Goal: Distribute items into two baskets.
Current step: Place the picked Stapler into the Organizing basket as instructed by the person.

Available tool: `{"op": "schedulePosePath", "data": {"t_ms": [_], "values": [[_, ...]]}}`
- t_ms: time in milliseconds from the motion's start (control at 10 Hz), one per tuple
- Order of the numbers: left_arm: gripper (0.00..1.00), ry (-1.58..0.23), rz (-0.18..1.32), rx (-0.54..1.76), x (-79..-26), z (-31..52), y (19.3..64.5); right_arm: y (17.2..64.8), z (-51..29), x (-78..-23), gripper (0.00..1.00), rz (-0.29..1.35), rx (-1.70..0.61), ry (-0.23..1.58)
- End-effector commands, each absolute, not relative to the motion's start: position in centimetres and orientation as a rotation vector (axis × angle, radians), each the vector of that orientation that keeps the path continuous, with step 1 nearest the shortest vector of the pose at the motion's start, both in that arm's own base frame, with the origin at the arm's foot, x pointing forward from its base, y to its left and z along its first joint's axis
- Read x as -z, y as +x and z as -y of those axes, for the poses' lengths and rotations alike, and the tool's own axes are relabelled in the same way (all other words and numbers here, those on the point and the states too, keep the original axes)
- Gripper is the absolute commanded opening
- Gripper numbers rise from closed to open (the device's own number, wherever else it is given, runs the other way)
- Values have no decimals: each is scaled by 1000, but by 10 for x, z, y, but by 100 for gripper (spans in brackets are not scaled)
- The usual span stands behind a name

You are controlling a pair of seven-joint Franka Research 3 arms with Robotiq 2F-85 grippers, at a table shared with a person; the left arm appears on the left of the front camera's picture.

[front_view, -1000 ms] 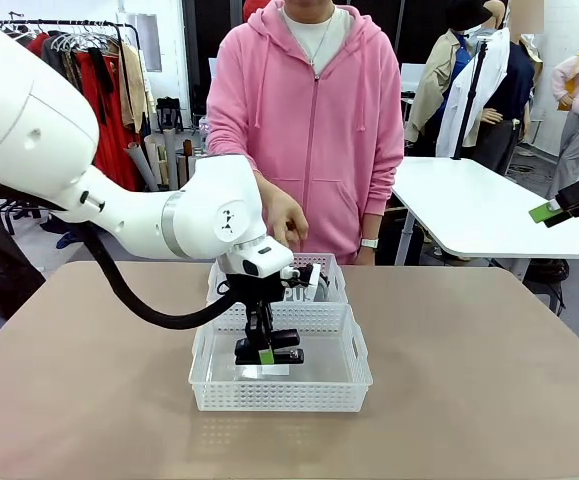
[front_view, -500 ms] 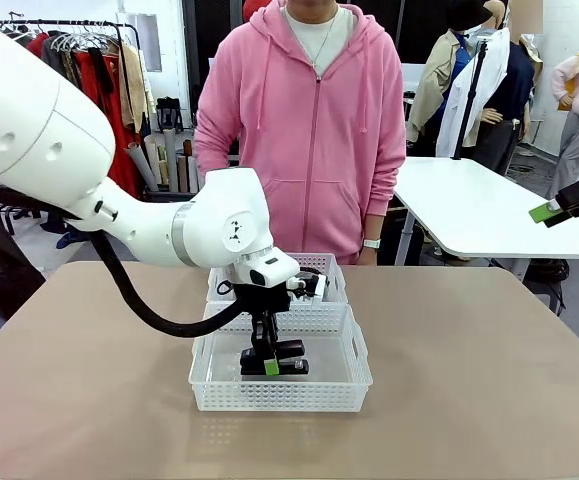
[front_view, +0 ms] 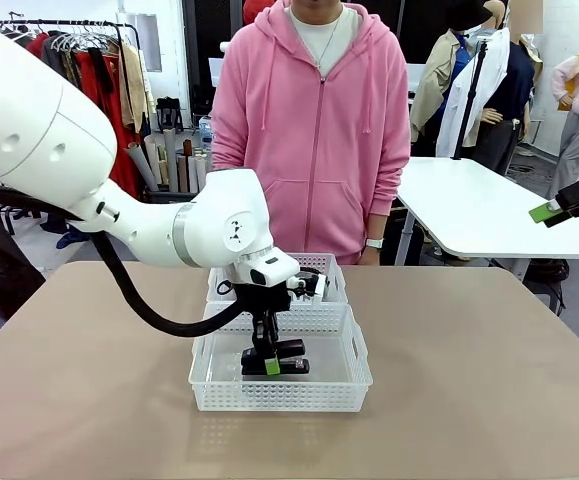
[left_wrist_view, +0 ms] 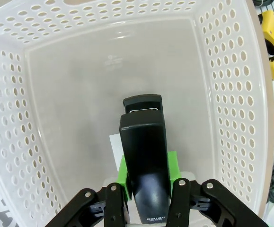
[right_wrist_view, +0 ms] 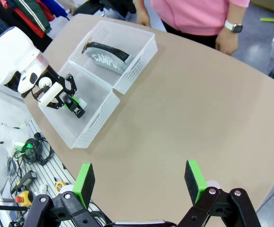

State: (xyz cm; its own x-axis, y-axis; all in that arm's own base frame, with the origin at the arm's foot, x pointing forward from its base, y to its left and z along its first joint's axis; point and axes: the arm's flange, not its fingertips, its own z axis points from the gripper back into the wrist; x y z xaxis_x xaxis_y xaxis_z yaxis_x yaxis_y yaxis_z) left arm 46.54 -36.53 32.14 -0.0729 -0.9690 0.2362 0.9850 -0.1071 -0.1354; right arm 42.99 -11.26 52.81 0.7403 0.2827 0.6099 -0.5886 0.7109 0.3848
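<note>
front view, left end effector (front_view: 268,364) pointing down, clamping stapler (front_view: 275,357) inside near basket (front_view: 281,397)

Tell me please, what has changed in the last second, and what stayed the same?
The left gripper carried the black stapler down and slightly right into the near basket, still clamped on it. The person drew a hand back from the far basket. Baskets and right gripper stayed put.

Seemingly "CAMPU…" on pouch (right_wrist_view: 109,57)

Two baskets (right_wrist_view: 87,120) (right_wrist_view: 127,61) — one stapler (left_wrist_view: 144,165), one pouch (right_wrist_view: 109,56).
</note>
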Motion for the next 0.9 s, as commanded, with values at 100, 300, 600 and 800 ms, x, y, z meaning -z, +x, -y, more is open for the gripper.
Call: {"op": "schedulePosePath", "data": {"t_ms": [100,300,600,800], "values": [[85,-308,55,1640,-327,366,465,429,112,-529,100,551,-510,604],[100,-313,49,1637,-328,365,465,429,112,-529,100,551,-510,604],[100,-326,51,1661,-345,364,457,429,112,-529,100,551,-510,604],[100,-294,92,1667,-366,363,447,429,112,-529,100,551,-510,604]]}}
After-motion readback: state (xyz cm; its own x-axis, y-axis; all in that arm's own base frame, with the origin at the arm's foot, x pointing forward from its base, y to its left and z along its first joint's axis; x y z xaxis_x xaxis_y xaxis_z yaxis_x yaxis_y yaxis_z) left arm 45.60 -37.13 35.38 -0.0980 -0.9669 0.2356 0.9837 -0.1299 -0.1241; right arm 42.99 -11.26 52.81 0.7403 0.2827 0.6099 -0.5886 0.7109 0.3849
